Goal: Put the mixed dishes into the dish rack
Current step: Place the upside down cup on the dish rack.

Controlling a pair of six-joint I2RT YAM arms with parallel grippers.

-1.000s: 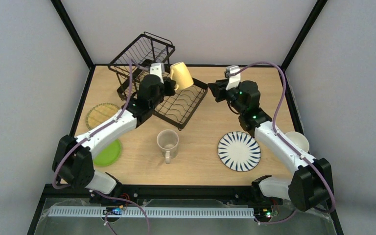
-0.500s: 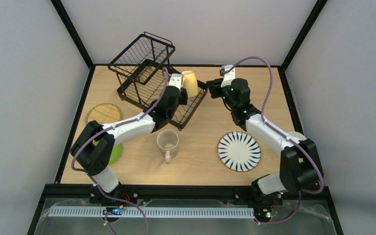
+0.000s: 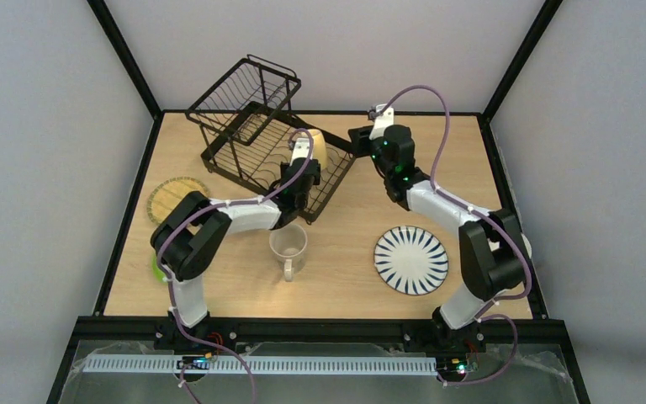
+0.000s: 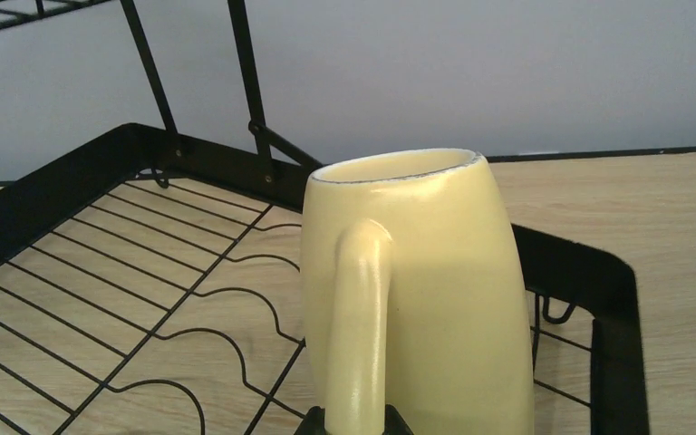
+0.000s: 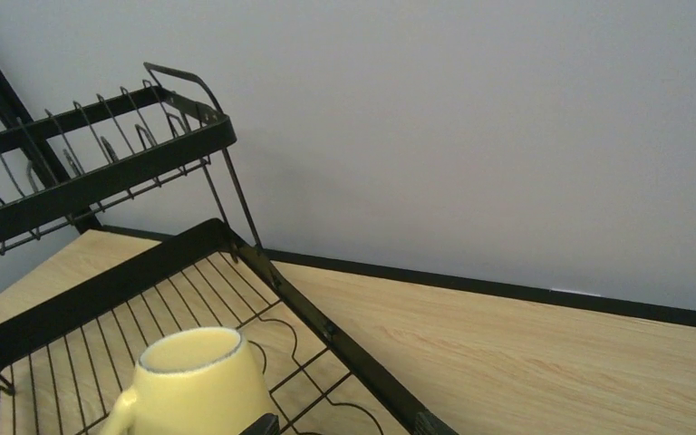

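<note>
Toward the far left of the table (image 3: 353,206): rack (image 3: 252,139), black wire, its base bare apart from one item. Nothing between the curved dividers, nothing seen in the raised basket.

Outside the rack, flat on the wood: striped plate (image 3: 410,259) at the near right, well apart from it; woven plate (image 3: 171,199) at the left edge, near it; green plate (image 3: 156,268), only a sliver showing behind the left arm.

Just in front of the rack: beige mug (image 3: 288,244), upright, handle toward the near edge.

Inside the rack, at the right corner of the base: yellow mug (image 3: 318,148), upside down, base up, handle toward the left wrist camera. Resting on the wires or hanging just above them: cannot tell.

No bowls clearly in view.

Judged progress: early. One mug in or nearly in; three plates and the beige mug waiting, plus any bowls hidden by the arms.

Left gripper (image 3: 306,156): at the yellow mug, only dark tips showing at the bottom of the wrist view, pressed close on either side of the handle's foot; apparently clamped on the handle.

Right gripper (image 3: 358,136): just off the rack's right corner, facing the mug, fingertips set apart, holding and touching nothing.
</note>
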